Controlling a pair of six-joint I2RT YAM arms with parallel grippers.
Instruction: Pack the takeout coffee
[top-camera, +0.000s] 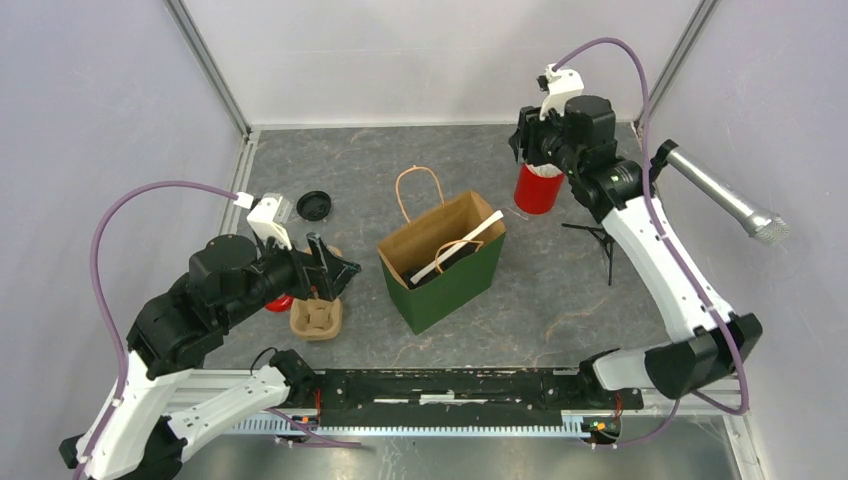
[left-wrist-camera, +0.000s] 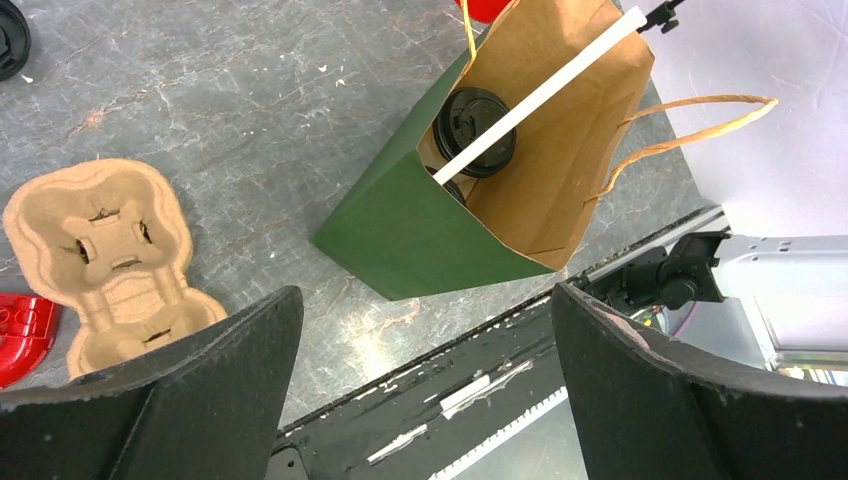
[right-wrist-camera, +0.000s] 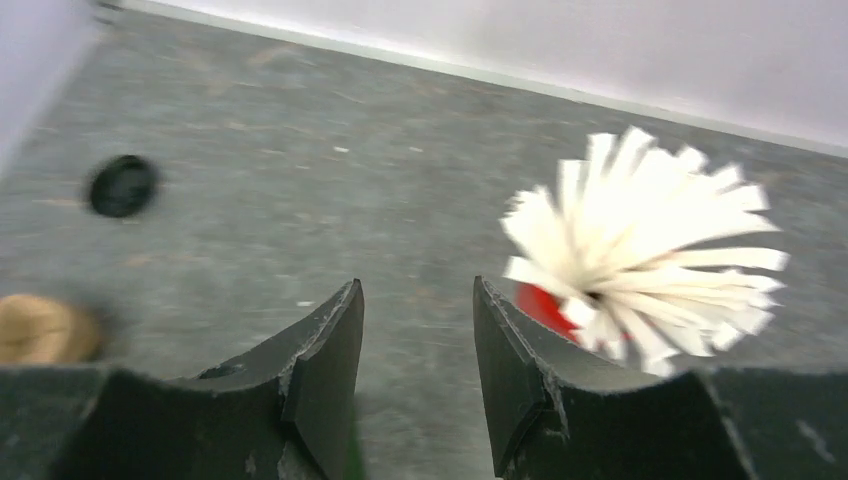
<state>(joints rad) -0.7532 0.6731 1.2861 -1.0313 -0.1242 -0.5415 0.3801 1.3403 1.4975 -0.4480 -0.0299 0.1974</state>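
The green paper bag (top-camera: 452, 285) stands open mid-table. In the left wrist view, a coffee cup with a black lid (left-wrist-camera: 482, 128) sits inside the bag (left-wrist-camera: 400, 225), and a second lidded cup (left-wrist-camera: 452, 190) shows partly beneath it. A white straw (left-wrist-camera: 550, 88) lies across the bag's mouth. My left gripper (left-wrist-camera: 425, 300) is open and empty, hovering left of the bag (top-camera: 338, 270). My right gripper (right-wrist-camera: 418, 290) is half open with nothing between its fingers, raised at the back right (top-camera: 524, 148) beside the red cup of white straws (right-wrist-camera: 650, 250).
A brown pulp cup carrier (top-camera: 315, 318) lies under the left gripper, with a red object (left-wrist-camera: 20, 335) beside it. A loose black lid (top-camera: 313, 205) rests at back left. The red straw cup (top-camera: 538, 188) stands at back right. A microphone on a tripod (top-camera: 720, 195) stands at the right.
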